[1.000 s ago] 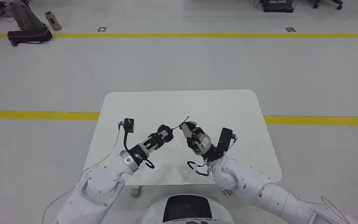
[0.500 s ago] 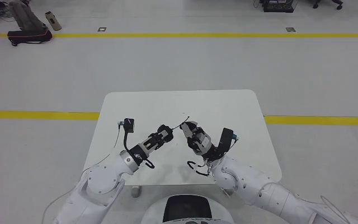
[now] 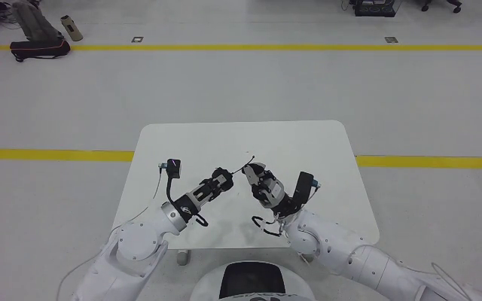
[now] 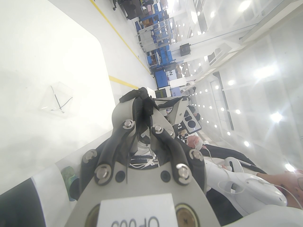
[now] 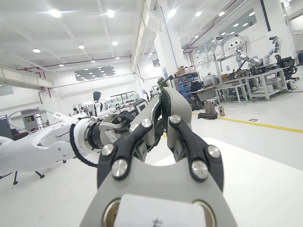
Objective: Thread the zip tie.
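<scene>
White table [image 3: 316, 143], rounded corners, matte top. Over its near half, about midway between the left and right edges, the left gripper [image 3: 228, 175] and the right gripper [image 3: 247, 170] face each other tip to tip, just apart.

Left gripper: fingers clenched, black pads pressed together. Right gripper: fingers clenched likewise.

Zip tie [image 3: 245, 163]: a thin black strap above the tabletop at the two sets of fingertips. It slants from the left gripper's tips across the right gripper's tips toward the far edge. Which fingers pinch it cannot be told.

Floor [image 3: 263, 90]: pale and glossy on all sides of the table. A yellow line [image 3: 60, 154] passes under the table from its left edge to its right edge. A second yellow line [image 3: 263, 47] runs parallel well beyond the far edge. At its left end lie a dark bag [image 3: 38, 49] and a tan cylinder [image 3: 71, 28]. A small square floor plate [image 3: 138, 38] sits just past that line.

Farther off stand workbenches [image 5: 248, 81] loaded with equipment and shelving with blue bins [image 5: 184, 76], under a white ceiling with round lights
</scene>
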### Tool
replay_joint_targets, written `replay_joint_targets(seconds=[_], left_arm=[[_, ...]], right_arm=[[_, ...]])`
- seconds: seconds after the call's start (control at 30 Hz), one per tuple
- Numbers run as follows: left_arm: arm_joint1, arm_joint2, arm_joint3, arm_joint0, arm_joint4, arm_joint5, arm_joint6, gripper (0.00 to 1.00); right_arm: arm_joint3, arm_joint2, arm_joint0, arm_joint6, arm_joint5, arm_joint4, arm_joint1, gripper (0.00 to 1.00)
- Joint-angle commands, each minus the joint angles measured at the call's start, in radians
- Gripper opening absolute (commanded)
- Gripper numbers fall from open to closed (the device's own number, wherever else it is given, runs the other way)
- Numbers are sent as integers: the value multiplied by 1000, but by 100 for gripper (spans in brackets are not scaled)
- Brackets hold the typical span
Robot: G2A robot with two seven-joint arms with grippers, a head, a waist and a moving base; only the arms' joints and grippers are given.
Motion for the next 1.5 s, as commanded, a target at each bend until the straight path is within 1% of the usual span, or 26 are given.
replay_joint_targets(seconds=[0.0, 1.03, 1.47], left_arm=[[0, 0, 0, 0, 0, 0, 0, 0], [0, 0, 0, 0, 0, 0, 0, 0], [0, 0, 0, 0, 0, 0, 0, 0]], right_arm=[[2, -1, 0, 2, 0, 1, -1, 0], [9, -6, 5, -21, 0, -4, -6, 0], [15, -9, 6, -3, 0, 5, -8, 0]])
